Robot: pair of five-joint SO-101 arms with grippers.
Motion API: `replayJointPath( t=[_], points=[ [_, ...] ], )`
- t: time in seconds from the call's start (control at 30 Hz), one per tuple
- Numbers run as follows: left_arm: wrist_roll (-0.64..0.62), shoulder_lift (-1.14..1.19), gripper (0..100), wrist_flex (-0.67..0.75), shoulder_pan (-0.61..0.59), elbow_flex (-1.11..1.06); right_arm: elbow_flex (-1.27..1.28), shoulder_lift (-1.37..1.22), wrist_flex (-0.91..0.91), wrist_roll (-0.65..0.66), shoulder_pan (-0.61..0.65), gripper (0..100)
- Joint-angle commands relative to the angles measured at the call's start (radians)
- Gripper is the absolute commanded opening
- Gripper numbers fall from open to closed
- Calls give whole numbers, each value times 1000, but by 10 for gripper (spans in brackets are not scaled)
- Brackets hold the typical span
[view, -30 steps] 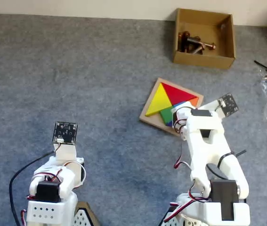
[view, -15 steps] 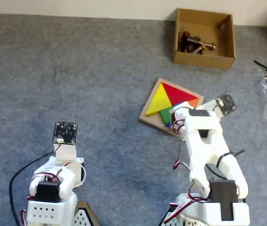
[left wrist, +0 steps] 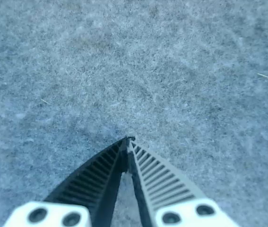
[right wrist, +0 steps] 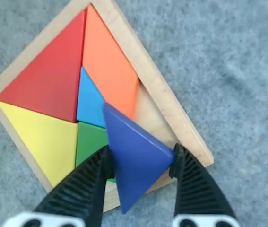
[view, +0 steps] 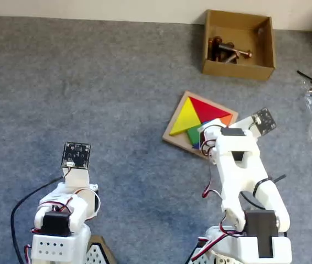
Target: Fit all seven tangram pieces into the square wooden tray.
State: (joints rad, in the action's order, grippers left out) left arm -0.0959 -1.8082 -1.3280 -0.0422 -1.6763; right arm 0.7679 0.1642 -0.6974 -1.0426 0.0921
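Right gripper (right wrist: pixel 142 153) clamps the blue triangle (right wrist: pixel 134 163). Its long edge runs along the fingers, one sharp corner pointing ahead at the light-blue triangle (right wrist: pixel 90 101) in the square wooden tray (right wrist: pixel 162 90) beyond. Left gripper (left wrist: pixel 126 142) is closed above grey felt (left wrist: pixel 124 56).

I've got a pale bare-wood tray (right wrist: pixel 162 90) on a mottled grey felt table top (left wrist: pixel 124 56). Colours inside it: a red triangle (right wrist: pixel 48 80), a yellow triangle (right wrist: pixel 44 137), an orange piece (right wrist: pixel 110 66), a small light blue triangle (right wrist: pixel 90 101) and a patch of a green piece (right wrist: pixel 91 142). The dark blue triangle (right wrist: pixel 136 156) reads a deep, flat blue. My right gripper (right wrist: pixel 142 158) is black with ribbed inner faces and white at the base; my left gripper (left wrist: pixel 126 142) has the same black ribbing and white. The cardboard box (view: pixel 238 69) is plain brown, with coppery-brown bits inside.
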Motion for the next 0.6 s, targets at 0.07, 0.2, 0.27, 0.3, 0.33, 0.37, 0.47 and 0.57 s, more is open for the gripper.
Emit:
replayJointPath(
  t=[0.07,0.2,0.27,0.3,0.33,0.37,0.47,0.57],
  points=[
    [-8,-7,5,3,16,-19,-7,16,-21,3,21,117],
    [-8,-7,5,3,16,-19,-16,18,-84,5,19,117],
    [-8,-7,5,3,16,-19,-45,28,-117,6,19,117],
    [-8,-7,5,3,16,-19,-56,41,-133,6,19,117],
    [-8,-7,5,3,16,-19,-62,56,-142,6,19,117],
    [-8,-7,5,3,16,-19,-59,73,-145,5,19,117],
    [-8,-7,5,3,16,-19,-59,125,-142,6,19,122],
    [-8,-7,5,3,16,-19,-54,145,-145,3,22,180]
  ],
)
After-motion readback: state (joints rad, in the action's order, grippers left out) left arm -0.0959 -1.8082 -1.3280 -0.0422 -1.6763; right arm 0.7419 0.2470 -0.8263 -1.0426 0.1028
